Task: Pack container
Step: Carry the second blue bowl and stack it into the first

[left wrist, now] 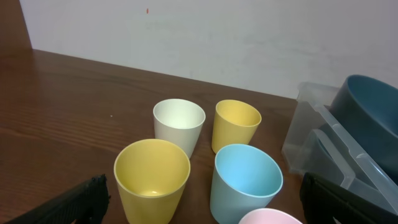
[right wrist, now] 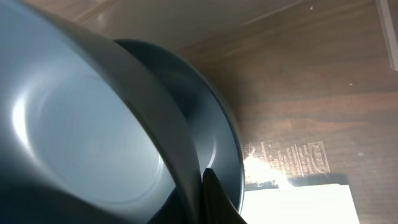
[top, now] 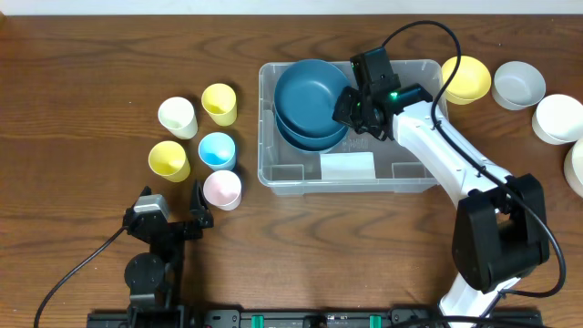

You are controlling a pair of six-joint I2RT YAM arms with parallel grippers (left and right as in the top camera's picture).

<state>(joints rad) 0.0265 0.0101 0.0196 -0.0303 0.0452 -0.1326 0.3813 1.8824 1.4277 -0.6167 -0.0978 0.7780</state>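
Note:
The clear plastic container point(top: 401, 175) sits at the table's centre, with a white label point(top: 347, 166) on its base. Two dark blue bowls lie in its left half, the upper bowl point(top: 310, 89) tilted over the lower bowl point(top: 314, 137). My right gripper point(top: 351, 102) is shut on the upper bowl's right rim point(right wrist: 180, 143), above the lower bowl point(right wrist: 221, 149). My left gripper point(top: 173, 219) is open and empty, near the front edge in front of the cups. The container's corner shows in the left wrist view point(left wrist: 311, 124).
Left of the container stand a white cup point(top: 178, 117), two yellow cups point(top: 219, 103) point(top: 169, 159), a light blue cup point(top: 218, 150) and a pink cup point(top: 222, 189). At the right are a yellow bowl point(top: 466, 78) and white bowls point(top: 518, 84) point(top: 558, 118).

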